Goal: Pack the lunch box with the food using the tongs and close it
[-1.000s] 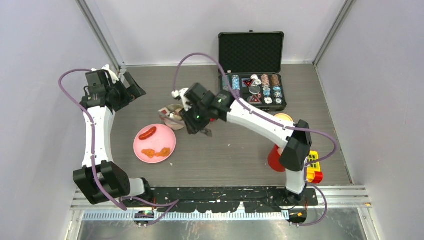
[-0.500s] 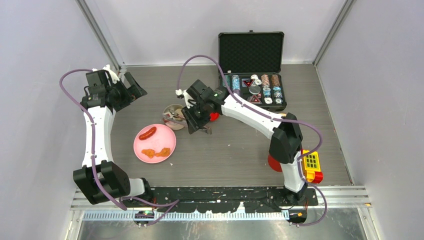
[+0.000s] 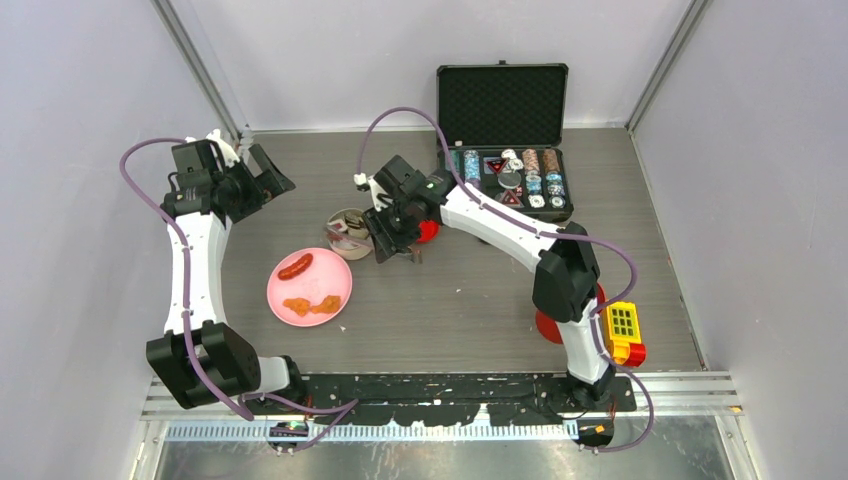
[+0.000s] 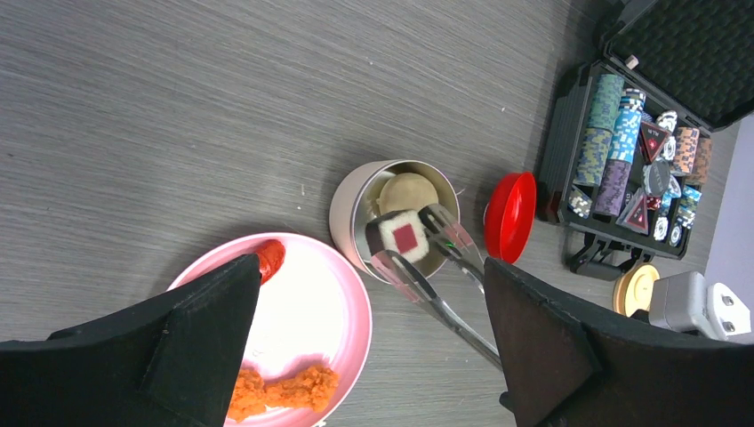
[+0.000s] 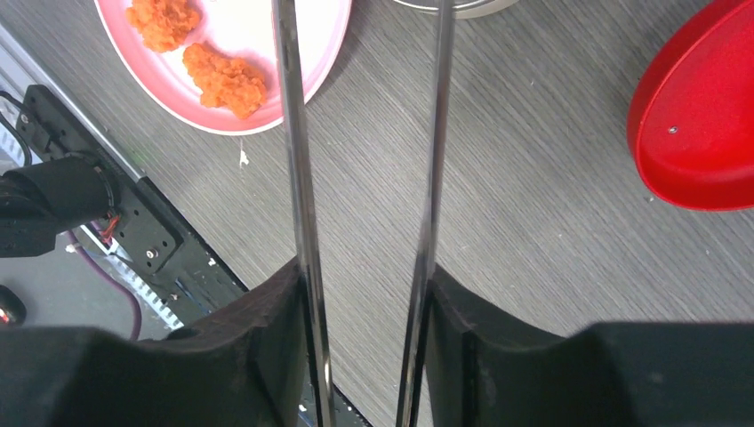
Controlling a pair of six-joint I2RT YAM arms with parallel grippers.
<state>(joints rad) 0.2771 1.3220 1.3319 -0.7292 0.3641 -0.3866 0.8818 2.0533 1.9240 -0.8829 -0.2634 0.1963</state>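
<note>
The right pincer (image 5: 364, 298) clamps the tongs (image 5: 298, 178), one slim arm against each finger, so that a squeeze works the far tips. Those tips reach into the steel bowl (image 4: 351, 209) and flank the white cube (image 4: 405, 237) beside a pale egg lump (image 4: 405, 189); whether they grip it I cannot tell. Seen from overhead, the bowl sits at one o'clock of the pink plate (image 3: 335, 280), which carries the sausage (image 3: 295, 266) and nuggets (image 3: 310, 305) yet to pack. The red lid (image 4: 509, 216) lies at three o'clock of the bowl. The left pincer (image 3: 258, 172) hangs spread wide at ten o'clock on the worktop, likely kept clear.
</note>
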